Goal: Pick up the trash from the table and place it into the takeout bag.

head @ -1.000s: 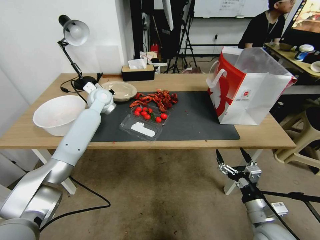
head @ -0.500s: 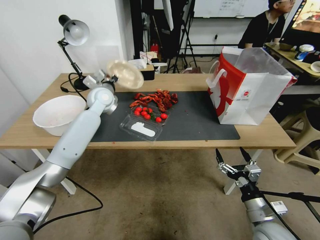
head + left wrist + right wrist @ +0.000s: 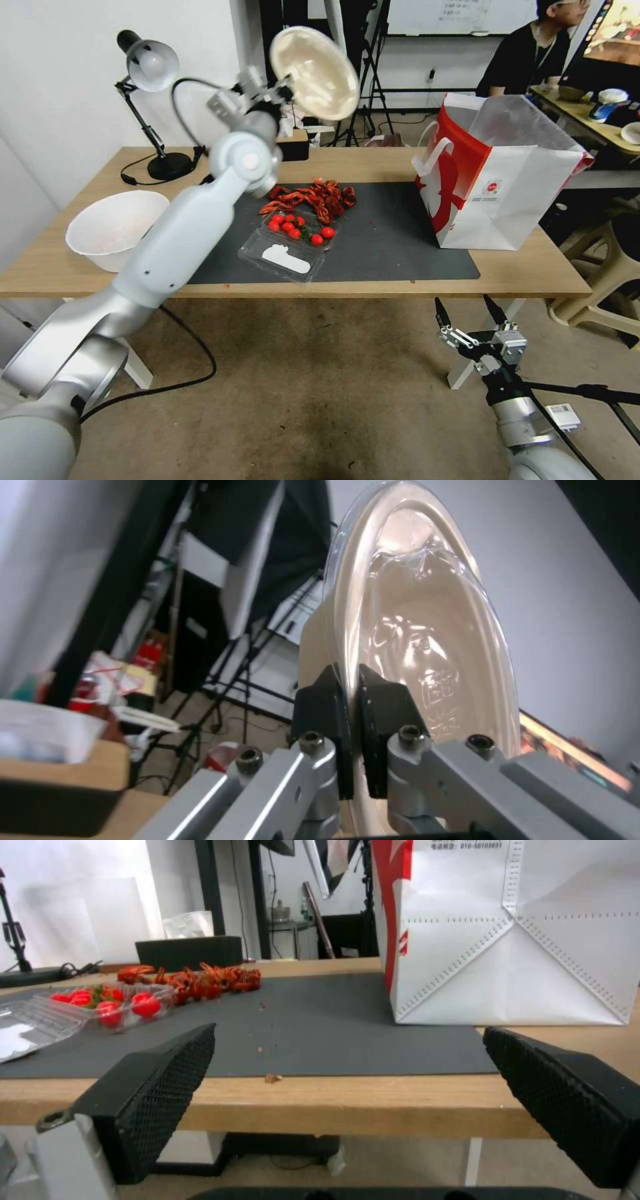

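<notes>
Since the earlier frame, my left arm has swung the beige bowl (image 3: 313, 72) up off the table (image 3: 80, 267) to upper centre of frame. My left gripper (image 3: 285, 87) is pinched on its rim, the dish tilted nearly on edge. From there the takeout bag (image 3: 497, 180) stands right and lower, mouth open upward, on the dark mat (image 3: 387, 247); I judge the left arm must carry across. Crayfish shells (image 3: 313, 197) and a clear tomato tray (image 3: 290, 243) lie mid-mat. My right gripper (image 3: 470, 312) waits below the table edge, lower right, jaws wide and empty.
</notes>
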Controlling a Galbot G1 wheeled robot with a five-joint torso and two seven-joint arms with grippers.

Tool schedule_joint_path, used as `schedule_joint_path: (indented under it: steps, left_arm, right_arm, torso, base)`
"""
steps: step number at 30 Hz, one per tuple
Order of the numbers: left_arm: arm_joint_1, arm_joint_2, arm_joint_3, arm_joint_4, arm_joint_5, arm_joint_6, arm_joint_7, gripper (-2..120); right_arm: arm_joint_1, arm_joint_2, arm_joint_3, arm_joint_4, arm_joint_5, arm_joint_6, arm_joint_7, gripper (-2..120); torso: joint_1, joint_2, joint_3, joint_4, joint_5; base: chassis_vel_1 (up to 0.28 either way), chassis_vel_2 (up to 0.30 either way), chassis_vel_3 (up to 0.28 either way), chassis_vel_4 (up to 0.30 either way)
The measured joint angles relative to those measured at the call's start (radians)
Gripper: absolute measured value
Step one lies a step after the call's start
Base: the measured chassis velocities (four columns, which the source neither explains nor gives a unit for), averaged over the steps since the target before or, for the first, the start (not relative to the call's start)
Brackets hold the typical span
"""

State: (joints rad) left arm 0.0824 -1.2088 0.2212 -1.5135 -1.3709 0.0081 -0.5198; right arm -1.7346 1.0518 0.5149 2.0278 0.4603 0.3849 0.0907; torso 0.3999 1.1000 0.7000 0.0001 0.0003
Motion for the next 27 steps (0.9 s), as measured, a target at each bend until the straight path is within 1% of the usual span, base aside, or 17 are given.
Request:
schedule_joint_path:
  steps: [1, 3, 4, 5, 9, 10, 12, 13, 16, 17, 19, 20, 22, 23, 25, 26, 27]
  left_arm:
    - [0.0, 0.0, 0.0, 0.0, 0.0, 0.0, 0.0, 2]
    - [-0.037, -0.027, 0.046, 0.02, 0.019, -0.004, 0.006, 2]
    - [-0.062, -0.05, 0.082, 0.037, 0.035, -0.008, 0.007, 2]
    - [-0.062, -0.05, 0.082, 0.037, 0.035, -0.008, 0.007, 2]
    - [-0.114, -0.126, 0.146, 0.096, 0.075, -0.016, 0.008, 2]
    - [-0.114, -0.126, 0.146, 0.096, 0.075, -0.016, 0.008, 2]
    - [-0.138, -0.174, 0.181, 0.134, 0.099, -0.023, 0.018, 2]
    - [-0.138, -0.174, 0.181, 0.134, 0.099, -0.023, 0.018, 2]
    - [-0.167, -0.245, 0.219, 0.18, 0.122, -0.03, 0.035, 2]
    - [-0.167, -0.245, 0.219, 0.18, 0.122, -0.03, 0.035, 2]
    - [-0.188, -0.289, 0.244, 0.213, 0.16, -0.038, 0.056, 2]
    - [-0.188, -0.289, 0.244, 0.213, 0.16, -0.038, 0.056, 2]
    - [-0.209, -0.337, 0.275, 0.251, 0.209, -0.047, 0.075, 2]
    - [-0.209, -0.337, 0.275, 0.251, 0.209, -0.047, 0.075, 2]
    - [-0.226, -0.377, 0.299, 0.285, 0.239, -0.053, 0.089, 2]
    - [-0.226, -0.377, 0.299, 0.285, 0.239, -0.053, 0.089, 2]
    - [-0.235, -0.397, 0.31, 0.308, 0.265, -0.058, 0.1, 2]
  right_arm:
    - [0.0, 0.0, 0.0, 0.0, 0.0, 0.0, 0.0, 100]
    - [-0.004, 0.002, 0.001, 0.0, 0.0, 0.003, -0.002, 100]
    - [-0.005, 0.004, 0.001, 0.0, 0.0, 0.005, -0.002, 100]
    - [-0.005, 0.004, 0.001, 0.0, 0.0, 0.005, -0.002, 100]
    - [-0.005, 0.007, 0.003, -0.003, -0.001, 0.007, -0.003, 100]
    - [-0.005, 0.007, 0.003, -0.003, -0.001, 0.007, -0.003, 100]
    - [-0.005, 0.01, 0.003, -0.008, -0.001, 0.009, -0.003, 100]
    - [-0.005, 0.01, 0.003, -0.008, -0.001, 0.009, -0.003, 100]
    - [-0.005, 0.013, 0.004, -0.014, 0.0, 0.013, -0.004, 100]
    - [-0.005, 0.013, 0.004, -0.014, 0.0, 0.013, -0.004, 100]
    - [-0.006, 0.015, 0.008, -0.017, 0.003, 0.018, -0.006, 100]
    - [-0.006, 0.015, 0.008, -0.017, 0.003, 0.018, -0.006, 100]
    - [-0.008, 0.017, 0.011, -0.021, 0.006, 0.024, -0.009, 100]
    - [-0.008, 0.017, 0.011, -0.021, 0.006, 0.024, -0.009, 100]
    - [-0.009, 0.019, 0.014, -0.022, 0.009, 0.027, -0.011, 100]
    - [-0.009, 0.019, 0.014, -0.022, 0.009, 0.027, -0.011, 100]
    - [-0.01, 0.021, 0.016, -0.023, 0.01, 0.029, -0.011, 100]
  torso:
    - [0.0, 0.0, 0.0, 0.0, 0.0]
    - [0.0, 0.0, 0.0, -0.0002, -0.0001]
    - [0.0, 0.0, 0.0, -0.0001, 0.0]
    - [0.0, 0.0, 0.0, -0.0001, 0.0]
    - [0.0, 0.0, 0.0, 0.0, 0.0]
    - [0.0, 0.0, 0.0, 0.0, 0.0]
    - [0.0, 0.0, 0.0, -0.0001, -0.0001]
    - [0.0, 0.0, 0.0, -0.0001, -0.0001]
    - [0.0, 0.0, 0.0, -0.0001, 0.0001]
    - [0.0, 0.0, 0.0, -0.0001, 0.0001]
    - [0.0, 0.0, 0.0, -0.0003, 0.0001]
    - [0.0, 0.0, 0.0, -0.0003, 0.0001]
    - [0.0, 0.0, 0.0, 0.0, 0.0]
    - [0.0, 0.0, 0.0, 0.0, 0.0]
    - [0.0, 0.0, 0.0, -0.0001, 0.0]
    - [0.0, 0.0, 0.0, -0.0001, 0.0]
    - [0.0, 0.0, 0.0, -0.0004, 0.0]
  base:
    - [0.0, 0.0, 0.0, 0.0]
    - [0.0, 0.0, 0.0, 0.0]
    - [0.0, 0.0, 0.0, 0.0]
    - [0.0, 0.0, 0.0, 0.0]
    - [0.0, 0.0, 0.0, 0.0]
    - [0.0, 0.0, 0.0, 0.0]
    - [0.0, 0.0, 0.0, 0.0]
    - [0.0, 0.0, 0.0, 0.0]
    - [0.0, 0.0, 0.0, 0.0]
    - [0.0, 0.0, 0.0, 0.0]
    - [0.0, 0.0, 0.0, 0.0]
    - [0.0, 0.0, 0.0, 0.0]
    - [0.0, 0.0, 0.0, 0.0]
    - [0.0, 0.0, 0.0, 0.0]
    - [0.0, 0.0, 0.0, 0.0]
    - [0.0, 0.0, 0.0, 0.0]
    - [0.0, 0.0, 0.0, 0.0]
